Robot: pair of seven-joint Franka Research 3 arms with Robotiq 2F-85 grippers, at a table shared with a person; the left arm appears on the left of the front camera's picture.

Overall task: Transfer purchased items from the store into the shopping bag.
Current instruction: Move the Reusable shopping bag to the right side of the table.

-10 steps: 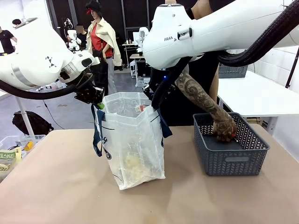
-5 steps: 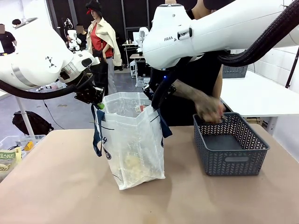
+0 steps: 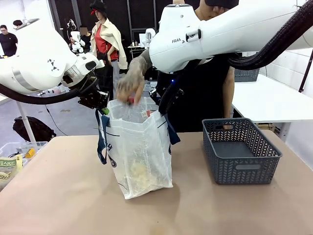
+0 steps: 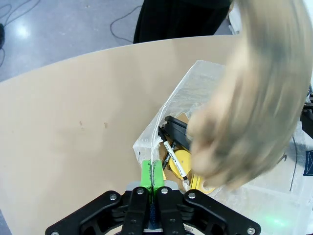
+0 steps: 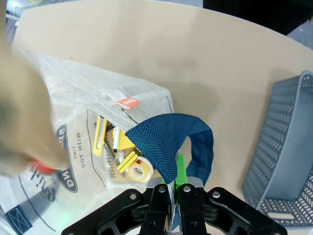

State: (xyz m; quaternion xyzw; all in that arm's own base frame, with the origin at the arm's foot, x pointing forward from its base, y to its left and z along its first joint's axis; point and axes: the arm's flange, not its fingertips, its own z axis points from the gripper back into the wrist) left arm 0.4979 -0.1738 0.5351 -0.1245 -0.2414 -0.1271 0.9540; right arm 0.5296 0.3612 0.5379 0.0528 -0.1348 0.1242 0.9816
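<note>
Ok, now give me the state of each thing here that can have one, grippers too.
shopping bag: upright, mouth held open.
left gripper: shut on the shopping bag's rim.
right gripper: shut on the shopping bag's rim by the blue handle.
person's hand: over the bag's mouth, gripping a small red item.
packaged items: lying in the bag's bottom.
basket: upright, open-topped, beside the bag.

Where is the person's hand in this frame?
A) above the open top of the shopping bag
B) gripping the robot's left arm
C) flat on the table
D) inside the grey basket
A: the person's hand, with a small red item in it, is above the open top of the shopping bag, well apart from the grey basket.
</note>
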